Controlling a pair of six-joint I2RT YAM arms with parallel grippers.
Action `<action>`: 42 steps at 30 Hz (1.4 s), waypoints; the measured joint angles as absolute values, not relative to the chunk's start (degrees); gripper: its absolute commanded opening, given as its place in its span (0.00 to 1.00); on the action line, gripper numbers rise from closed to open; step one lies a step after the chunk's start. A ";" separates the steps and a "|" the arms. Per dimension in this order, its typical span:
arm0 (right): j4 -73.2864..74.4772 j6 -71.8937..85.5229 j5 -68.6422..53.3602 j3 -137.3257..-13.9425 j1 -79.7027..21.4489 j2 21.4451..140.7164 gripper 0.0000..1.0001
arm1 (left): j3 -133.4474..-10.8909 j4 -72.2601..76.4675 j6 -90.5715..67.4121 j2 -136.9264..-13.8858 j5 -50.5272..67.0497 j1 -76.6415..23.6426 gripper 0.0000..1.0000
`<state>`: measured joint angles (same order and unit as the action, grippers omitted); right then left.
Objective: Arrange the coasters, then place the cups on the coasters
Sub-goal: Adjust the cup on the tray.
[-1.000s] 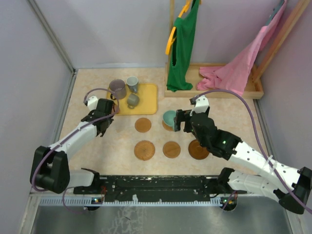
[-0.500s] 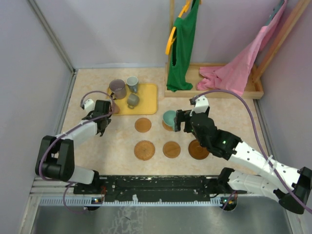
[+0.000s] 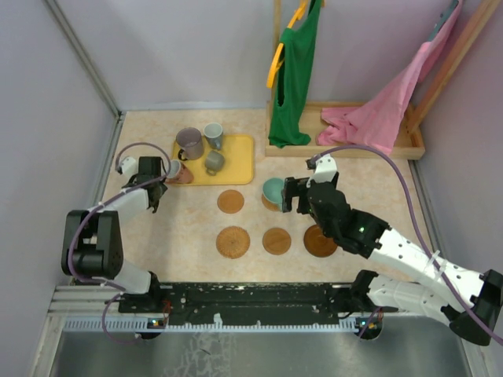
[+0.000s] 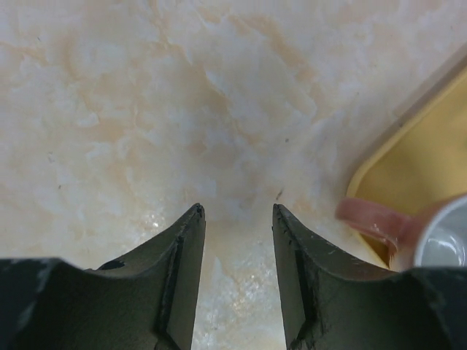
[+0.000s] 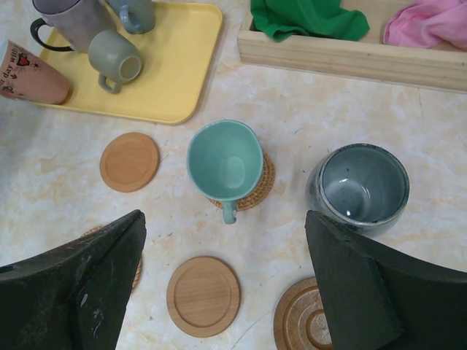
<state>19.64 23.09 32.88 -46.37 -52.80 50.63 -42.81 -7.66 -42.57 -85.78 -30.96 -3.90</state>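
From above, the left gripper sits at the table's 10 o'clock. The reddish cup is just beside it at its 3 o'clock, by the near-left corner of the yellow tray. The tray carries a purplish mug and two grey cups. The right gripper hangs near the table's middle, with the teal cup at its 9 o'clock. Bare coasters lie in a row toward 6 o'clock, and one more lies at 9 o'clock of the teal cup.

In the left wrist view, the left gripper has its jaws apart, with only bare table between them. The reddish cup is at 4 o'clock with its handle pointing toward the fingers, and the yellow tray is at 3 o'clock.

In the right wrist view, the right gripper is spread wide and holds nothing. The teal cup stands on a woven coaster at the centre. A grey-blue cup stands straight on the table at 3 o'clock. Bare coasters lie at 9, 6 and 5 o'clock, and another peeks out beside the left finger. The reddish cup lies at 10 o'clock by the tray's corner.
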 measured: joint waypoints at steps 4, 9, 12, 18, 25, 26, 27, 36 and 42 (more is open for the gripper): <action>19.66 23.05 32.88 -46.37 -52.66 50.65 0.90 | -44.42 -6.81 -41.76 -87.83 -29.36 -1.87 0.48; 19.68 23.05 32.88 -46.37 -52.31 50.81 0.90 | -47.77 -6.11 -40.69 -91.35 -27.66 -1.39 0.49; 19.66 23.05 32.88 -46.37 -52.23 51.05 0.90 | -48.84 -5.52 -40.21 -92.51 -26.92 -1.34 0.49; 19.70 23.07 32.88 -46.37 -52.21 51.68 0.90 | -49.39 -4.86 -39.46 -93.25 -25.50 -0.97 0.49; 19.68 23.11 32.88 -46.37 -52.01 52.18 0.90 | -50.17 -4.14 -38.94 -94.17 -22.68 -0.97 0.47; 19.68 23.11 32.88 -46.37 -51.99 52.23 0.90 | -50.17 -4.10 -38.94 -94.17 -22.37 -0.97 0.47; 19.66 23.11 32.86 -46.37 -51.94 52.27 0.90 | -50.17 -4.05 -38.94 -94.17 -22.13 -0.97 0.47; 16.64 22.48 28.53 -46.39 -51.88 55.79 0.68 | -49.78 -3.86 -39.11 -93.32 -21.10 -0.97 0.46; 13.17 21.21 23.07 -49.34 -51.81 65.30 0.34 | -48.77 -3.92 -39.97 -91.81 -20.95 -0.97 0.46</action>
